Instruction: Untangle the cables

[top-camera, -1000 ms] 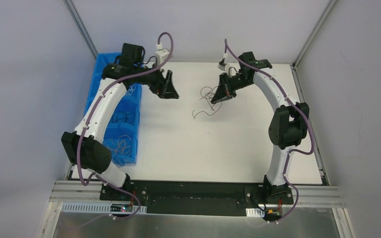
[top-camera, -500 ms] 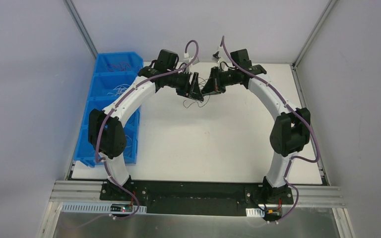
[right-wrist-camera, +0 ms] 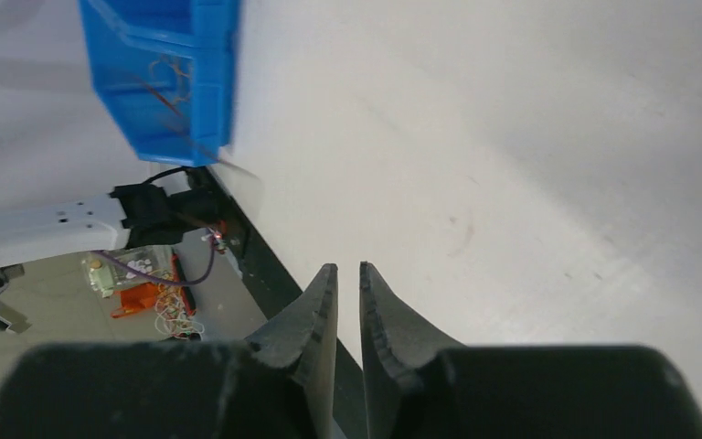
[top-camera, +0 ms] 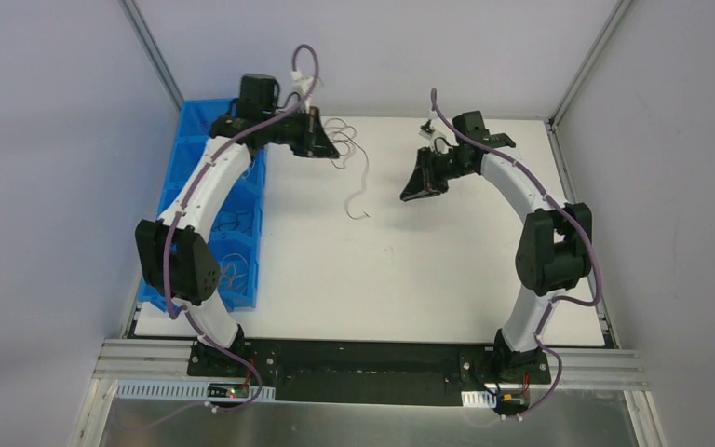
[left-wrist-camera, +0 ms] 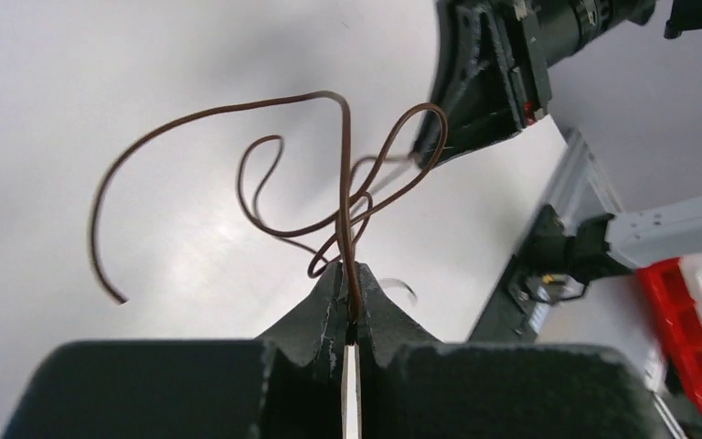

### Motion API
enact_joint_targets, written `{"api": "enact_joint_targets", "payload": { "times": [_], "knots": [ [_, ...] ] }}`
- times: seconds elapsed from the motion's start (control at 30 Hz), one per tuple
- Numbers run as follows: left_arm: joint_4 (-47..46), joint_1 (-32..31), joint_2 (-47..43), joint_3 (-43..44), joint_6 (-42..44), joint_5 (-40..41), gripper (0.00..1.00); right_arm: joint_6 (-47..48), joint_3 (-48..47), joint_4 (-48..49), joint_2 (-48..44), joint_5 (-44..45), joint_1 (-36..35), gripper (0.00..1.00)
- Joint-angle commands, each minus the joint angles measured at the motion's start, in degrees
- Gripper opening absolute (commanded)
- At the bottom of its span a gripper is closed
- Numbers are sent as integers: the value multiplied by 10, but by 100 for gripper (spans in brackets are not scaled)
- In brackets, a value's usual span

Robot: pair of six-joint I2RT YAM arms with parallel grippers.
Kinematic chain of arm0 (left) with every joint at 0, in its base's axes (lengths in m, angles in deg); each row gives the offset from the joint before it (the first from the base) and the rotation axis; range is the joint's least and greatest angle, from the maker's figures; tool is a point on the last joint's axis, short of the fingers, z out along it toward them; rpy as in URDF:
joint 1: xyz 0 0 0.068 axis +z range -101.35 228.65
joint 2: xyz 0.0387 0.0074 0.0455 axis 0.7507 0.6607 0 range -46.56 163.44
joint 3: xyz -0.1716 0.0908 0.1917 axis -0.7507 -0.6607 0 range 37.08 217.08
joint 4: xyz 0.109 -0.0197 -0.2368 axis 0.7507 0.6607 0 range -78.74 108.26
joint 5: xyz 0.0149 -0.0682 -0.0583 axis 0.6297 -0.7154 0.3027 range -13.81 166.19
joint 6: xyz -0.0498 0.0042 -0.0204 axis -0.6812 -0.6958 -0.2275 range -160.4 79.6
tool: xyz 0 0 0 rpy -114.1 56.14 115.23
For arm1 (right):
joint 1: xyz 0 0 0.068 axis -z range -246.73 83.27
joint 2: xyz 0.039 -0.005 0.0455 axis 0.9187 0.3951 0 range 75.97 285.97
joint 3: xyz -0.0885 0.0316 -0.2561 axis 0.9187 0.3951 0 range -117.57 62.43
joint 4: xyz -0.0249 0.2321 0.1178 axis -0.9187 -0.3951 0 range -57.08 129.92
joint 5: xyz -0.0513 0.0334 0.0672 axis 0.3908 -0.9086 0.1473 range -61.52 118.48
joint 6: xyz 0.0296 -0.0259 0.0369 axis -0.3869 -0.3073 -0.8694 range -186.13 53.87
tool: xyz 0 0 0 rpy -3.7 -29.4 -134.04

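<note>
In the left wrist view the cables [left-wrist-camera: 329, 183] are thin brown looping wires rising from my left gripper [left-wrist-camera: 349, 270], which is shut on one strand. From above, my left gripper [top-camera: 328, 149] is over the back of the table, just left of the middle. The cables [top-camera: 358, 182] trail from it to the right, and one end hangs down toward the white table [top-camera: 382, 279]. My right gripper [top-camera: 410, 194] hovers apart to their right. Its jaws [right-wrist-camera: 347, 267] stand slightly open with nothing between them.
A blue bin [top-camera: 251, 279] with several compartments holding loose wires runs along the table's left edge, and its corner [right-wrist-camera: 164, 73] shows in the right wrist view. Grey walls close the back and sides. My right gripper [left-wrist-camera: 484, 82] shows beyond the cables.
The two grippers met at the back middle. The left one shut on the cables and drew them left toward the bins. The right one let go, opened a little and moved back right.
</note>
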Motion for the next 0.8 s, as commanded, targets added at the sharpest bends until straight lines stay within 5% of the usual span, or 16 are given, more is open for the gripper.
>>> {"api": "enact_joint_targets", "payload": {
  "times": [0.0, 0.17, 0.5, 0.67, 0.77],
  "knots": [
    [38, 79, -78, 33, 87, -43, 0, 116, 16, -94, 3, 47, 45, 16],
    [154, 141, -115, 70, 196, -14, 0, 153, 15, -126, 2, 40, 63, 26],
    [420, 333, -177, 100, 501, 81, 0, 171, -10, -152, 3, 20, 65, 64],
    [438, 389, -178, 75, 581, 121, 0, 189, -34, -180, 18, 12, 65, 86],
    [439, 414, -170, 44, 624, 146, 0, 199, -35, -186, 17, 13, 65, 87]
  ]
}}
